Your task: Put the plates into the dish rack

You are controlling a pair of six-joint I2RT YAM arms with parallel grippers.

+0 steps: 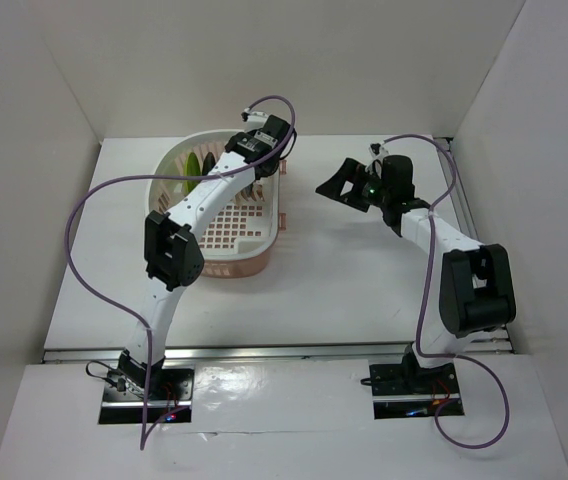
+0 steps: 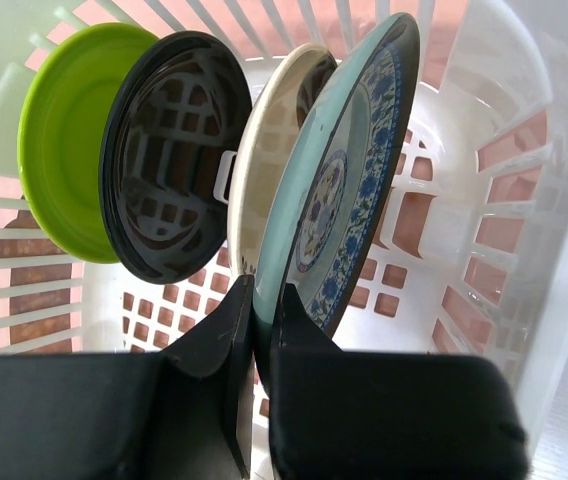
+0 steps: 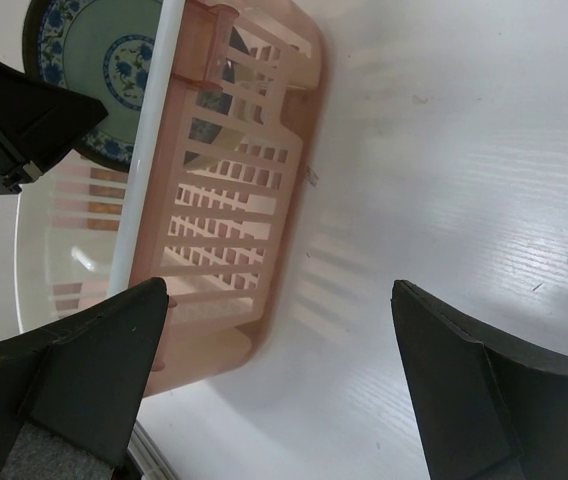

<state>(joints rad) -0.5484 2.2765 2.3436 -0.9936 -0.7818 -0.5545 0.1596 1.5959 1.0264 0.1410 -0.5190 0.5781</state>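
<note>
Jaws on the left arm are nearly closed, pinching the lower rim of the teal plate (image 2: 349, 190). Jaws on the right arm stand wide and empty, above bare tabletop to the right of the rack.

1. Room. We note white walls (image 1: 24, 150) on three sides of the work area. They limit wide swings of either arm.

2. Tabletop (image 1: 364, 280). We see a white, smooth, slightly glossy surface. We judge it slick, so the rack could slide if pushed sideways.

3. Dish rack (image 1: 232, 232). It sits at the rear left of the tabletop. Its white slotted walls and salmon base are plastic, which we judge light and slightly flexible.

4. Plates. All four stand on edge inside the rack, in a row: green plate (image 2: 64, 140), black plate (image 2: 174, 170), cream plate (image 2: 274, 150), then the teal plate just beside it. We cannot tell whether the last two touch.

5. Handling. We judge the plates stiff, glossy, slippery and breakable. Take hold at the rim only, with one jaw on each face. Open the jaws only once the plate's edge is seated on the grid floor, then withdraw straight back to avoid tipping the row.
</note>
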